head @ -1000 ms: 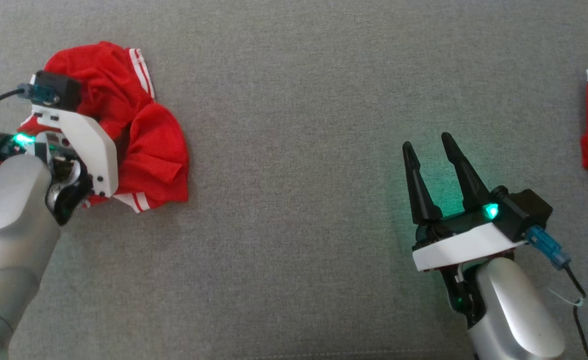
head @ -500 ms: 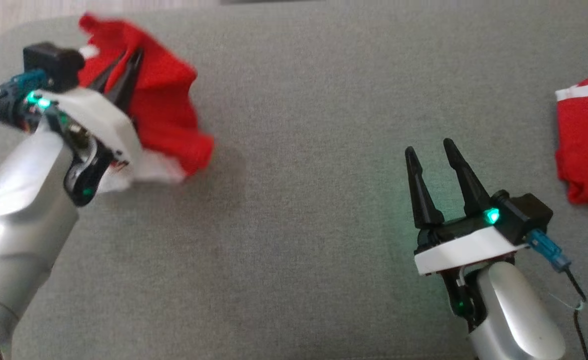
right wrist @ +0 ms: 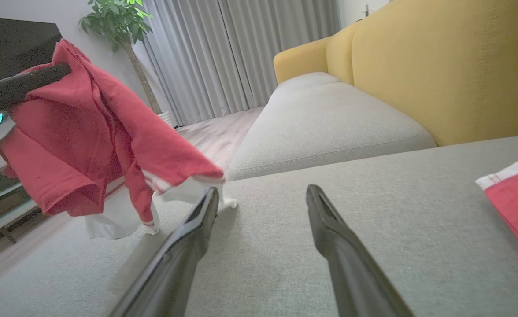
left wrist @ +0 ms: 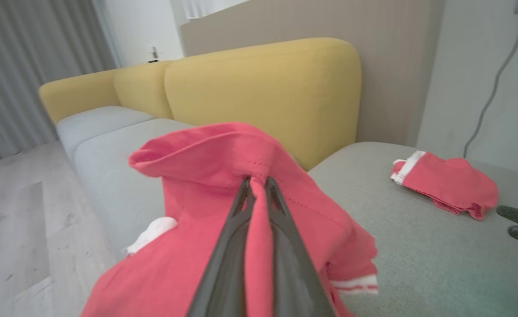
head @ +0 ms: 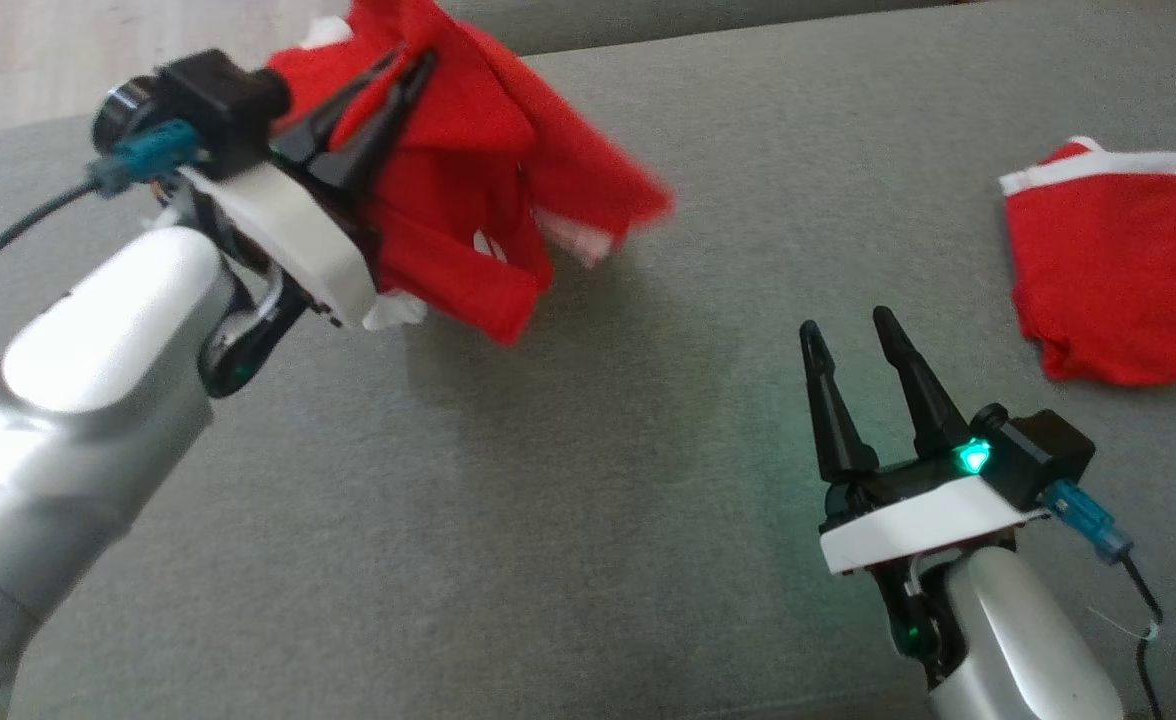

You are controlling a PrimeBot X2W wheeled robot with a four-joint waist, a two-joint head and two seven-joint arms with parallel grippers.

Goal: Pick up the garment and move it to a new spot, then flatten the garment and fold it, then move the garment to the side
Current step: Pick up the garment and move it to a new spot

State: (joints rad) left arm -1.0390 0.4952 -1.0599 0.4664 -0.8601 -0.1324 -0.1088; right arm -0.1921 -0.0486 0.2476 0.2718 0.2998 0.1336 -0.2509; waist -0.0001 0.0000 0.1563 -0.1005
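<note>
- Two grip risks: the left gripper is clamped tight on one small pinch of the red garment, right by a stitched seam (clearest in the left wrist view). The rest hangs free above the grey cushion; can't tell if the lowest white bit brushes it. A fast swing could tug the cloth out and drop it.
- Garment hangs bunched, white-trimmed hem low. Set down like that, it'll prob. land in a heap, making flattening harder.
- Right gripper sits low over the cushion, jaws apart, holding nothing. The hanging hem is near its fingers in the right wrist view, so it could snag if the arms cross.
- Second red piece lies at the right, well apart. Placing too far that way could mix the two.
- Cushion edge and floor are close behind the garment; a slip there may send it off the sofa.
</note>
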